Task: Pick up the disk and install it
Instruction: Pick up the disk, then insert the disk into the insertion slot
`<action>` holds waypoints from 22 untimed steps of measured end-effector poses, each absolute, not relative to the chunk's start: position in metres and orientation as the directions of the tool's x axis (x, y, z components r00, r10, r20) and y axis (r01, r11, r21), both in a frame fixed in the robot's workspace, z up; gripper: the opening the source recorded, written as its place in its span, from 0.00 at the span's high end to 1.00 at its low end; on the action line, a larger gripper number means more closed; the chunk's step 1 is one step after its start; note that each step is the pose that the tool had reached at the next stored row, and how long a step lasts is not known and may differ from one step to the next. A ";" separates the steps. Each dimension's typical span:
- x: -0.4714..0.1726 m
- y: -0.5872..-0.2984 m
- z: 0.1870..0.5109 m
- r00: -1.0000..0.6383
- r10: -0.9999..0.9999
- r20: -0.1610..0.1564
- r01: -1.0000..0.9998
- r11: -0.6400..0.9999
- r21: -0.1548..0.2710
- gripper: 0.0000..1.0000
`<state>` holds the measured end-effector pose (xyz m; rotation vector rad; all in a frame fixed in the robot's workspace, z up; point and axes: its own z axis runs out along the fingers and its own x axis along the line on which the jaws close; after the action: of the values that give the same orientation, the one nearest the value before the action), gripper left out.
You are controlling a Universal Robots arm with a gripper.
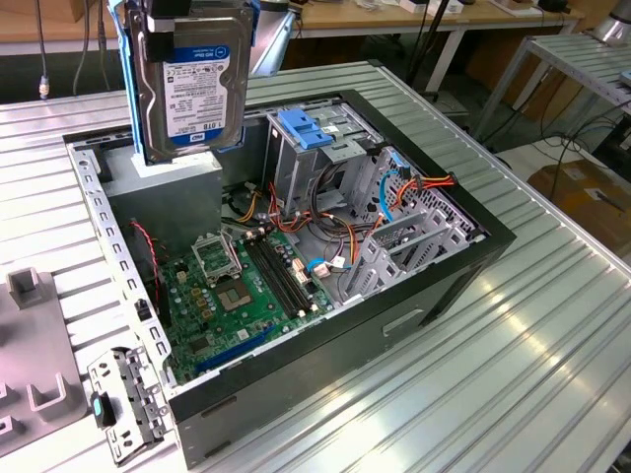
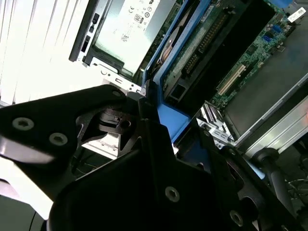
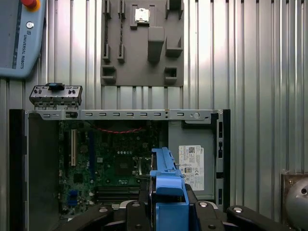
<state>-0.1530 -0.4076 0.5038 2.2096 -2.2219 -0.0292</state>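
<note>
The disk (image 1: 192, 89), a dark grey hard drive with a white and blue label in bright blue carrier rails, hangs upright above the back corner of the open computer case (image 1: 394, 325), on the exterior view's left. My gripper (image 1: 182, 12) is shut on its upper end. In the first wrist view the disk's blue rail (image 3: 166, 175) sticks out edge-on from my gripper (image 3: 166, 204), above the motherboard. The second wrist view shows the disk's green circuit side (image 2: 202, 48) beside the blue rail, with the black gripper (image 2: 159, 122) clamped on it.
Inside the case are the green motherboard (image 1: 246, 286), a silver power supply (image 1: 168, 177) under the disk, and a metal drive cage with a blue latch (image 1: 306, 128). A grey fixture plate (image 1: 39, 384) and a metal bracket (image 1: 123, 404) lie on the slatted table (image 1: 513, 345).
</note>
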 end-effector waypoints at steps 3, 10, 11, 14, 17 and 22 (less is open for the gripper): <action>-0.152 -0.408 0.504 -0.006 -1.000 -0.008 -1.000 0.005 0.019 0.63; -0.152 -0.410 0.504 -0.006 -1.000 -0.007 -1.000 0.005 0.019 0.63; -0.152 -0.411 0.504 -0.006 -1.000 -0.007 -1.000 0.005 0.019 0.63; -0.152 -0.413 0.504 -0.006 -1.000 -0.007 -1.000 0.005 0.019 0.63; -0.152 -0.415 0.504 -0.006 -1.000 -0.007 -1.000 0.005 0.019 0.63; -0.152 -0.417 0.504 -0.006 -1.000 -0.007 -1.000 0.005 0.019 0.63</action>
<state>-0.1521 -0.4165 0.5038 2.2096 -2.2219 -0.0290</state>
